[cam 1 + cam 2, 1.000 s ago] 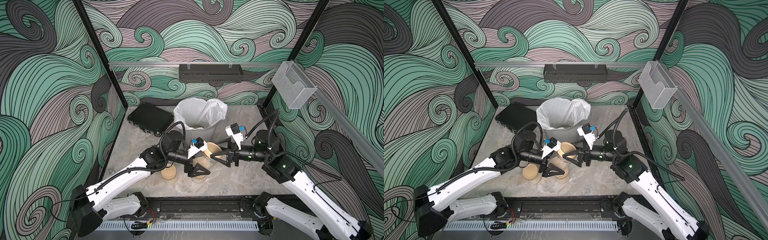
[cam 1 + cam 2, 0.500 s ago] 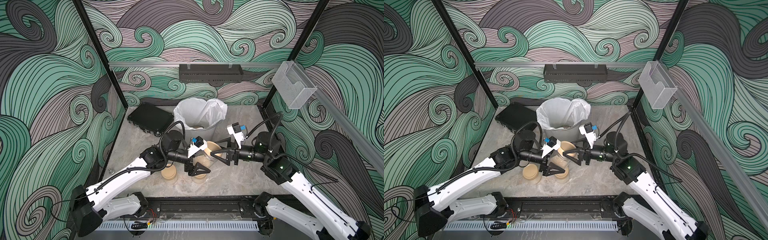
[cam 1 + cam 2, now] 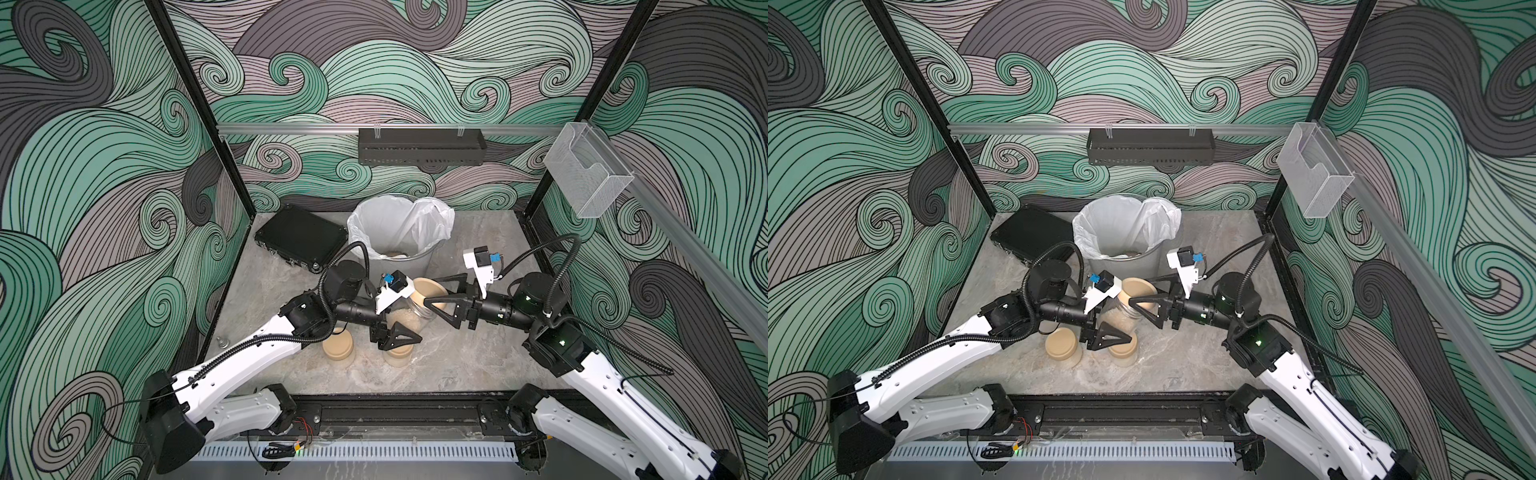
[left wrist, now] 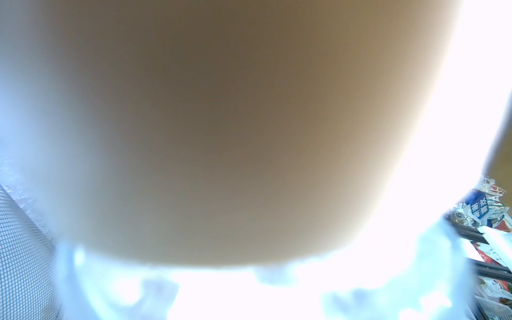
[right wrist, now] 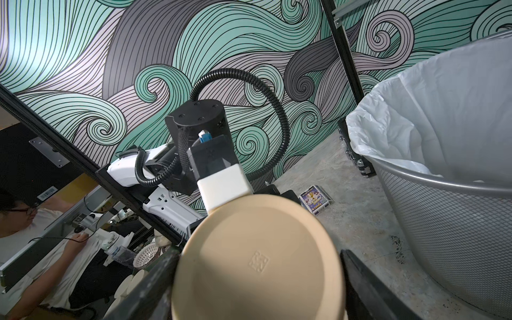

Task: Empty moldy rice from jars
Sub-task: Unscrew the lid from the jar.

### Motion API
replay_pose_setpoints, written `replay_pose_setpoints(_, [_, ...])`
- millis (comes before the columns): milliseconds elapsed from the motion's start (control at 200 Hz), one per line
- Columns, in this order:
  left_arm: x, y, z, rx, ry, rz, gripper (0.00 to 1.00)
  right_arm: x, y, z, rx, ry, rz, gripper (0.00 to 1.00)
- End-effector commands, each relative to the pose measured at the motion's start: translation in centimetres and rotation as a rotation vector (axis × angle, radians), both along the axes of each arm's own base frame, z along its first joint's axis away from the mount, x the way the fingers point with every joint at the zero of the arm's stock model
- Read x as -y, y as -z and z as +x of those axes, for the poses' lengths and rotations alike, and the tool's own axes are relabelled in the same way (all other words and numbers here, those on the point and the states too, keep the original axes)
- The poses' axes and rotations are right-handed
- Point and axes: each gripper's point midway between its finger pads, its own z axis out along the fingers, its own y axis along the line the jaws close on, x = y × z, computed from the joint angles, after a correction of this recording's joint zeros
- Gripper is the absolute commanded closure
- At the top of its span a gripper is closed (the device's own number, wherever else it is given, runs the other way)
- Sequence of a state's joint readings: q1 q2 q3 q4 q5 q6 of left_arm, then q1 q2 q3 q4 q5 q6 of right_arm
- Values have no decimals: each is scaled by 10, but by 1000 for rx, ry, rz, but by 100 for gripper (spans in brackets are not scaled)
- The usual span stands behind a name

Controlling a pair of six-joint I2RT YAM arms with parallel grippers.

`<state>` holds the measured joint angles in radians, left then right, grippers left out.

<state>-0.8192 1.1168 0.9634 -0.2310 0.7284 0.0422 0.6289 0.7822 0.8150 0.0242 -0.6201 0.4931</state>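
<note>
1. Centrally, the left gripper (image 3: 401, 332) clamps the body of a small, squat, clear cylindrical jar (image 3: 409, 316). It holds the jar tilted above the grey marbled tabletop (image 3: 457, 365), so the round flat tan screw lid (image 3: 428, 286) faces the opposing arm.
2. The right gripper (image 3: 442, 291) has its jaws spread wide, one black finger on each side of the lid. In the right wrist view the lid (image 5: 257, 263) fills the gap between them. Whether the pads press on it cannot be told. The pose suits unscrewing while the left gripper resists the twist.
3. The moldy rice (image 3: 404, 323), pale beige fine grains, sits inside the held jar, between the left gripper's fingers, sealed in.
4. The tall silver mesh wastebasket with a white liner (image 3: 415, 266) stands just beyond both grippers' fingertips, likely to keep the pouring carry short.
5. Two other lidded jars stand upright on the tabletop, one (image 3: 399, 358) directly beneath the left gripper and one (image 3: 338, 345) beneath its wrist, both seemingly awaiting their turn.
</note>
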Motion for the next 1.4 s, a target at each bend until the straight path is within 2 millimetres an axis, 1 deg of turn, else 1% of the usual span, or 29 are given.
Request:
replay_pose_setpoints(0, [5, -12, -14, 17, 75, -55, 70, 11, -32, 15, 96, 112, 94, 39])
replay_pose_setpoints(155, [6, -13, -14, 16, 80, -59, 70, 11, -35, 17, 103, 118, 103, 39])
replay_pose_setpoints(360, [7, -12, -13, 12, 85, -59, 70, -1, -34, 13, 75, 35, 109, 39])
replay_pose_setpoints(550, [9, -12, -13, 11, 90, -65, 70, -4, -37, 14, 76, 24, 125, 39])
replay_pose_setpoints(1021, [7, -10, -14, 13, 86, -64, 70, 2, -61, 26, 130, 104, 181, 40])
replay_pose_setpoints(1396, [6, -12, -14, 14, 81, -66, 70, 4, -63, 33, 128, 135, 201, 40])
